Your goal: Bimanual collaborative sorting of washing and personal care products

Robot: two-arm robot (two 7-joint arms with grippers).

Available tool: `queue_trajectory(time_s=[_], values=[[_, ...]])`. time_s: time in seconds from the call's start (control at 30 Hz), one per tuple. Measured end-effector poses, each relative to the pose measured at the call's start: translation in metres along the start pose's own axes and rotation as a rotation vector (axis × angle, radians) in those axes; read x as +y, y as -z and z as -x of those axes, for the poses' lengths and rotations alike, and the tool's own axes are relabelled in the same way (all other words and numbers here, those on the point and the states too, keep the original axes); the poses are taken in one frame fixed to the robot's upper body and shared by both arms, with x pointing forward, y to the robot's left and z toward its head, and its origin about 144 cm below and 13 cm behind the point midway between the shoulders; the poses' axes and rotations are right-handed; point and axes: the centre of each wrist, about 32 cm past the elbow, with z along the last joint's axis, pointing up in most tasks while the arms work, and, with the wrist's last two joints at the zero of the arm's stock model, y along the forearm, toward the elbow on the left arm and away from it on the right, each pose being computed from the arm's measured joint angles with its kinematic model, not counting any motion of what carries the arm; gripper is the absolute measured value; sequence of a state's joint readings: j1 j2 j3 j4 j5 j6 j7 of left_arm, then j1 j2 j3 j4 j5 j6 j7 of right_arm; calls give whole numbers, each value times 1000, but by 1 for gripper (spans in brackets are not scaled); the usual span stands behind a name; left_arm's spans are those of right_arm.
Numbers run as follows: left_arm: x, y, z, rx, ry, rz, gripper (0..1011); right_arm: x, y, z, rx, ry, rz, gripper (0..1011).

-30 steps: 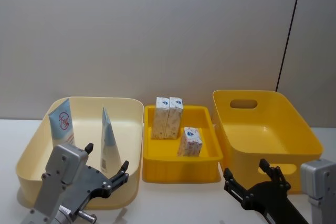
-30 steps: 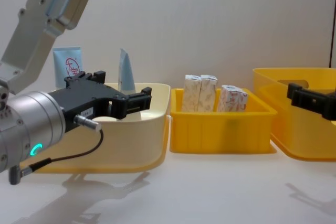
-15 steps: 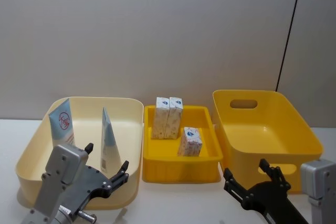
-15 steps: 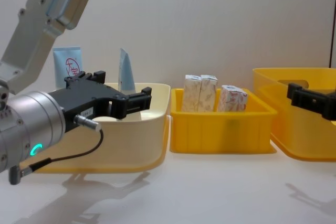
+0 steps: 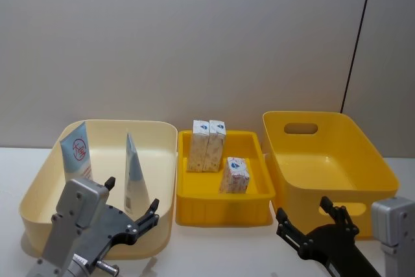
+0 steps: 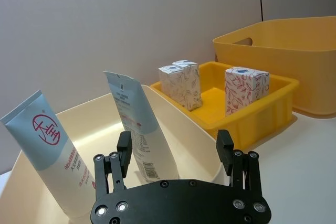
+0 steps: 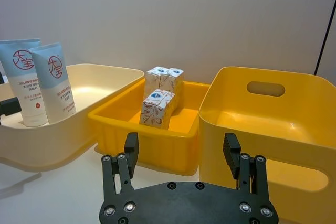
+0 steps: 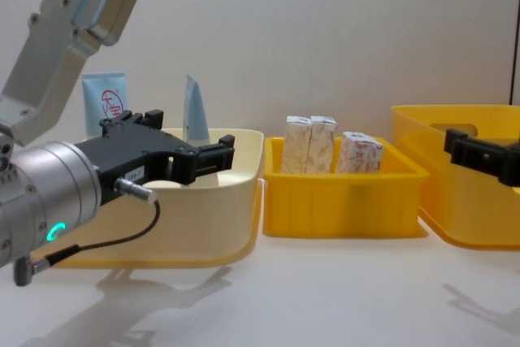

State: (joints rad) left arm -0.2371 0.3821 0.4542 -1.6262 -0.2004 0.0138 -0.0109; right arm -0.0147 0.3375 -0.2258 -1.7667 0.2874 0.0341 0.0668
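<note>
Two tall squeeze tubes, light blue over white, stand in the cream bin (image 5: 39, 180): one tube (image 5: 76, 150) shows its red circle logo, the other tube (image 5: 134, 174) is turned edge-on. Three small patterned cartons stand upright in the middle yellow tray (image 5: 224, 215): a pair (image 5: 207, 145) at the back and a single carton (image 5: 235, 174) nearer me. My left gripper (image 5: 131, 197) hangs open at the cream bin's near wall, just short of the edge-on tube (image 6: 134, 124). My right gripper (image 5: 305, 212) is open in front of the large yellow bin (image 5: 363, 154). Both hold nothing.
The three containers stand in a row on a white table (image 8: 325, 298), cream bin left, shallow tray (image 7: 152, 145) in the middle, deep handled yellow bin (image 7: 273, 124) right, with nothing inside it. A plain wall rises close behind them.
</note>
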Motion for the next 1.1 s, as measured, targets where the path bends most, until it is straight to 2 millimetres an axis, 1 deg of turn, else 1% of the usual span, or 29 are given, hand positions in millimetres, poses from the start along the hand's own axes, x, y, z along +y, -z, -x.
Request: queue_trajectory(time_s=[1.0, 1.1], values=[[0, 0, 0, 0, 0, 0, 1003, 0, 0, 0, 0, 0, 1, 1001], [0, 0, 0, 0, 0, 0, 1003, 2, -3, 1, 0, -3, 7, 1001]])
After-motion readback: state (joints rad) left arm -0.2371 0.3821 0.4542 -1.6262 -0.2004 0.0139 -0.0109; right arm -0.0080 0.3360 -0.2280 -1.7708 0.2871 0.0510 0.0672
